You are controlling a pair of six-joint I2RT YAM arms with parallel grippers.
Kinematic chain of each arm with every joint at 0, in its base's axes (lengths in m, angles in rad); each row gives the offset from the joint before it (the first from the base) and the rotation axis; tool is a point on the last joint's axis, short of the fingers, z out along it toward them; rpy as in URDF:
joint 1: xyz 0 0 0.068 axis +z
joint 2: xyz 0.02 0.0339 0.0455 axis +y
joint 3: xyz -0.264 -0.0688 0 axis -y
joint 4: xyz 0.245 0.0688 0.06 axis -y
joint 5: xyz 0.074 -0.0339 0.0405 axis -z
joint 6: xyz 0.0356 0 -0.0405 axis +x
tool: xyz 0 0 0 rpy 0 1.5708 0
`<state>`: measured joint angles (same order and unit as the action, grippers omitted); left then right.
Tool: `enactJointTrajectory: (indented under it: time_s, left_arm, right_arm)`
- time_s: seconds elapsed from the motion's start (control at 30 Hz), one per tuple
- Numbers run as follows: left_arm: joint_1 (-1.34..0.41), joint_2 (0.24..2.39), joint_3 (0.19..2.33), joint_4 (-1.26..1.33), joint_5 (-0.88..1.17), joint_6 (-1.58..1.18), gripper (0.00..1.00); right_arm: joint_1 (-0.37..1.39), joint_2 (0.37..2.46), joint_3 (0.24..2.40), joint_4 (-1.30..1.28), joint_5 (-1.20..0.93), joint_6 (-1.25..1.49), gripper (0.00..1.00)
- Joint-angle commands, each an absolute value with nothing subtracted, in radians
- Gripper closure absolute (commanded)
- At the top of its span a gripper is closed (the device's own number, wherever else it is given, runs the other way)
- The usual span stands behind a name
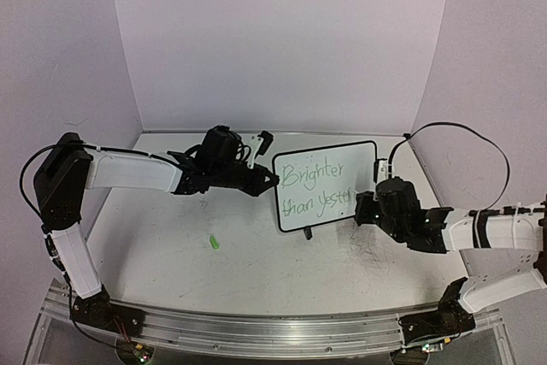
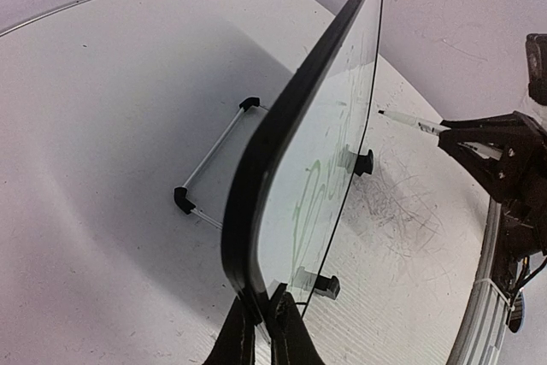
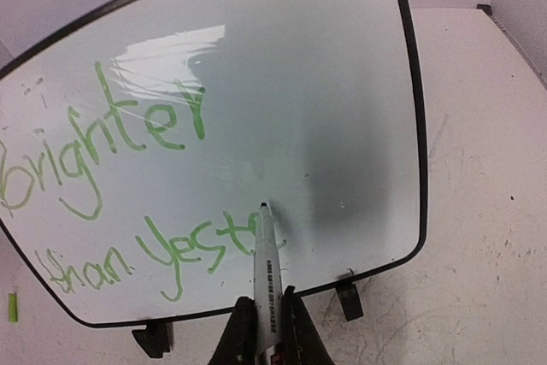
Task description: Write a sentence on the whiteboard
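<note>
Left hand (image 1: 267, 180): clenched on the left edge of the board (image 1: 359, 167), which stands centre frame on the worktop (image 1: 256, 254).
Handling: looks light, stiff and glossy, tippy on small feet; hold the frame, not the face.
Sentence (image 3: 111, 138): "Brighter than Yeste", unfinished.
Right hand (image 3: 267, 318): grasping marker (image 3: 265, 250).
Hidden: whether the tip is touching the face is unclear.

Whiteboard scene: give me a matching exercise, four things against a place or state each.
1. whiteboard
2. marker
3. green bit
4. sentence

A. lying loose on the table
B. held in the right fingers
C. upright, edge clamped by the left fingers
D. green, two lines, last word unfinished

Pairs: 1-C, 2-B, 3-A, 4-D
</note>
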<state>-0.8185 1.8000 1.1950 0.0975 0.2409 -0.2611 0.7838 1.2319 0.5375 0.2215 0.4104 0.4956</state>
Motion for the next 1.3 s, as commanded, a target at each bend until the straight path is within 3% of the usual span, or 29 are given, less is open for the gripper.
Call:
enactJointTrajectory:
  time_s: [0.0,1.27]
  left_arm:
    - [-0.805,1.756,1.187,0.105,0.164,-0.222,1.00]
    - [-0.805,1.753,1.189,0.106,0.163,-0.221,1.00]
  right_arm:
    - [0.760,1.215,0.521,0.283,0.375,0.458,1.00]
    - [0.729,1.321,0.537,0.285,0.374,0.477,1.00]
